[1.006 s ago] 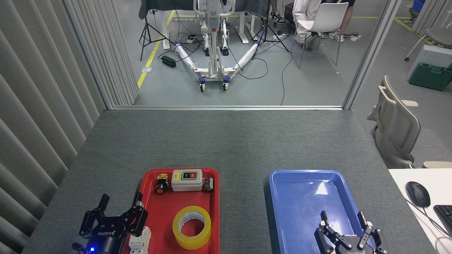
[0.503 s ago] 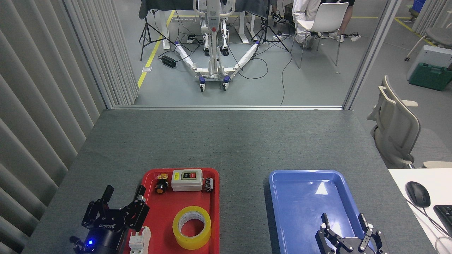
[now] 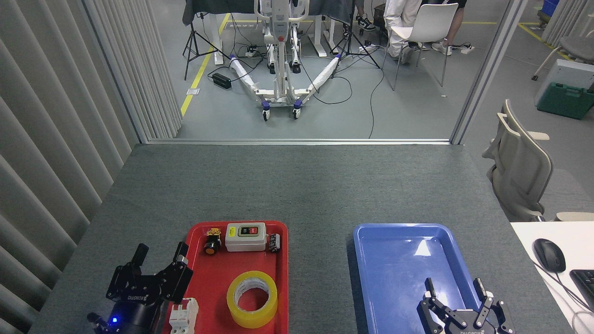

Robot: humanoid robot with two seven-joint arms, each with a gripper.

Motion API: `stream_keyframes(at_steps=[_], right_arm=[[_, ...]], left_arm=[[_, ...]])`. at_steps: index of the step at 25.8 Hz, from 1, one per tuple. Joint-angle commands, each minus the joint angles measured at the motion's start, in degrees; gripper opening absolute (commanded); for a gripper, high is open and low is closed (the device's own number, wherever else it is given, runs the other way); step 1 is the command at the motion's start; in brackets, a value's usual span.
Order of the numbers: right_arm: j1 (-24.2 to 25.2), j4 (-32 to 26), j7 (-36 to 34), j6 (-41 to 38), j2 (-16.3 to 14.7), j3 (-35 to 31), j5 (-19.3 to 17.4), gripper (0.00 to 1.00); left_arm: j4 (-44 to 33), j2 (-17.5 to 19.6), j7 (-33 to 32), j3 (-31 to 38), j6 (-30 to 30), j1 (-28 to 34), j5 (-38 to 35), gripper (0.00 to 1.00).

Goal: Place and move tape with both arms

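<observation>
The tape point(image 3: 252, 299) lies flat in the near part of the red tray point(image 3: 280, 273), with its round hole facing up, so I can see the whitish core inside the yellow ring. Nothing touches it. At the far end of the same tray stands a grey switch box point(image 3: 246, 236). On the left of the box there is a small black push button with an orange cap point(image 3: 212, 243), and on the right a small dark part point(image 3: 274, 242) that I cannot identify. A white circuit breaker point(image 3: 183, 316) sits in the near left corner of the tray.

My left gripper point(image 3: 160, 257) is over the left edge of the red tray, just beside the breaker and to the left of the tape. Its fingers are spread apart and hold nothing. A blue light shines on its body.

My right gripper point(image 3: 454, 287) is over the near part of the blue tray point(image 3: 366, 260), well apart from the tape. Its fingers are also spread and hold nothing.

Both trays rest on the grey table point(image 3: 297, 185).
</observation>
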Motion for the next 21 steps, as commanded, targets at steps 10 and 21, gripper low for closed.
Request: stream_keyframes(at_steps=[10,21], right_arm=[[-0.07,0.02,0.00,0.01,-0.37,0.06,-1.44,1.00],[0.01,0.11,0.00,0.10,-0.63,0.06,-0.91,1.00]], left_arm=[[1.42,1.37,0.29,-0.37,0.78,0.47,-0.20,1.00],[2.65,0.22,-0.23,-0.37,2.63,0.30,-4.77,1.00]])
